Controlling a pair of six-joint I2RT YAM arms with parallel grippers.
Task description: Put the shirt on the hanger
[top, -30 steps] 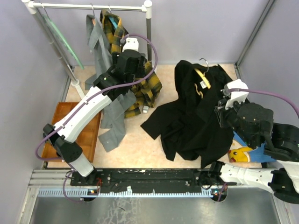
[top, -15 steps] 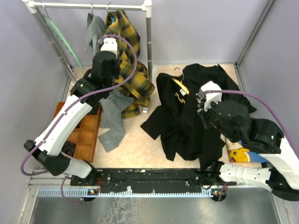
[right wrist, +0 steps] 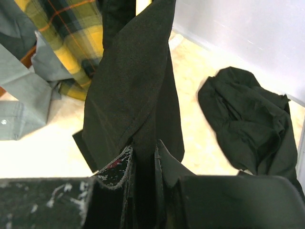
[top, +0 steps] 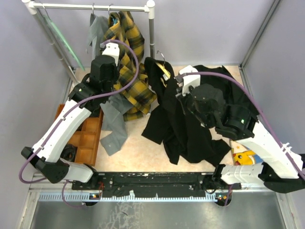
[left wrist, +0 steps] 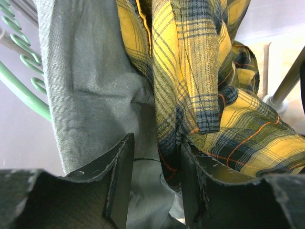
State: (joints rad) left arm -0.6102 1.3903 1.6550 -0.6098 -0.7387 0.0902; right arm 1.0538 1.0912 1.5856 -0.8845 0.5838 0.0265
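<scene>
1. The black shirt [top: 183,129] is mid-table. Its far-left end is hoisted up and the rest trails down onto the table [top: 143,150] nearer the arms. The collar end sits just beside the rack post [top: 151,33].
2. The yellow hanger [top: 165,71] is tucked in the collar, w/ its silver hook poking out the top on the far side. Looks like one shoulder is on it. Can't tell abt the other, fabric hides it.
3. The right gripper [right wrist: 143,167] is pinched tight on a fold of the shirt, w/ cloth running up from btwn its fingers. My guess is it grips there so the hanger stays inside the garment while the whole thing hangs off the fingers.
4. The left gripper [left wrist: 152,188] is up at the plaid shirt [top: 127,45] and the grey garment [top: 114,121], both hanging off the rail [top: 95,6]. Cloth fills the gap btwn its fingers, but I can't tell if it's clamped or just pushed in. Prob there to hold those clothes leftward and open a slot.
5. Room to move:
   - The free rail is the short stretch btwn the plaid shirt and the post, which is tight, and a longer one btwn the green hanger and the grey garment.
   - The post is right beside the hook, snag risk imo.
   - The green hanger [top: 64,43] is far left, out of the way.
   - The other black garment [top: 224,81] lies far right, near the shirt's trailing part, and could drag along.
   - Open table is near-left of the shirt.
</scene>
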